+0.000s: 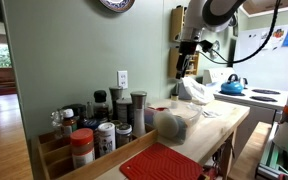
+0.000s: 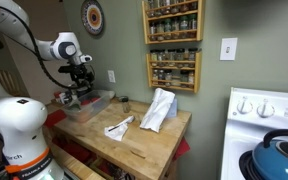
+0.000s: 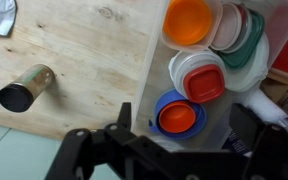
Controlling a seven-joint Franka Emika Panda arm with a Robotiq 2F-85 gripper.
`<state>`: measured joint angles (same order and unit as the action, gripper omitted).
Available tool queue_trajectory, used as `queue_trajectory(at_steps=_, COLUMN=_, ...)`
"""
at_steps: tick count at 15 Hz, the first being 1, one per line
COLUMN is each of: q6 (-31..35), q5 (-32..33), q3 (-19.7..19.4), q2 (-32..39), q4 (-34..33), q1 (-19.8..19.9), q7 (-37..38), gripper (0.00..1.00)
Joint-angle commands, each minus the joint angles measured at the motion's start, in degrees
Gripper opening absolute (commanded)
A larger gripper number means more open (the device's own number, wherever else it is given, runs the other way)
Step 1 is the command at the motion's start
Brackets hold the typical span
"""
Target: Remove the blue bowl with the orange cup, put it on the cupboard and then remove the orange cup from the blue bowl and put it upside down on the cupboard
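The end effector (image 3: 184, 114) hangs with its jaws spread wide and holding nothing, directly above the blue bowl (image 3: 160, 104), seen in the wrist view. The orange cup (image 3: 179, 118) sits open side up inside that bowl. The bowl rests among stacked kitchenware at one end of the table (image 3: 94, 50). A red-lidded container (image 3: 203, 83) is just beside it, with an orange dish (image 3: 189, 20) and a green-rimmed lid (image 3: 252, 42) farther along. In an exterior view the end effector (image 2: 81, 88) is poised over a clear tray (image 2: 96, 105) that holds these wares. On the bare wood a black-lidded jar (image 3: 26, 88) stands upright, well apart from the bowl. A white cloth (image 2: 159, 108) is heaped near the middle of the table. Beyond it a spice rack (image 2: 172, 45) hangs on the green wall, and a blue kettle (image 2: 279, 155) stands on the stove.
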<state>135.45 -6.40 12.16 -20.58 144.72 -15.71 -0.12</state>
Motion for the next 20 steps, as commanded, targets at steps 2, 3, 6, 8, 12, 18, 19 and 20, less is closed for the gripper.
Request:
queue_trajectory(at_steps=2, q6=2.9, q5=11.0, q3=5.1, q2=13.9, q4=-8.9, q1=3.5, q7=11.2, gripper=1.0)
queue_trajectory(at_steps=3, q6=3.3, q5=12.1, q3=4.7, q2=15.5, q4=-10.6, q1=3.3, q7=11.6, gripper=1.0)
queue_trajectory(at_steps=6, q6=2.8, q5=10.3, q3=3.5, q2=14.2, q4=-9.5, q1=2.1, q7=9.9, gripper=1.0)
queue_trajectory(at_steps=8, q6=2.8, q5=10.6, q3=3.4, q2=15.3, q4=-10.5, q1=2.2, q7=10.0, gripper=1.0)
queue_trajectory(at_steps=12, q6=4.6, q5=12.1, q3=4.6, q2=18.2, q4=-11.9, q1=2.5, q7=24.5, gripper=1.0)
queue_trajectory(at_steps=18, q6=4.2, q5=15.7, q3=4.9, q2=23.3, q4=-13.9, q1=1.1, q7=48.8, gripper=1.0)
queue_trajectory(at_steps=19, q6=4.3, q5=16.2, q3=4.7, q2=24.1, q4=-14.3, q1=0.6, q7=52.8, gripper=1.0)
queue_trajectory(at_steps=20, q6=4.5, q5=16.7, q3=4.6, q2=25.2, q4=-14.9, q1=0.0, q7=56.8, gripper=1.0)
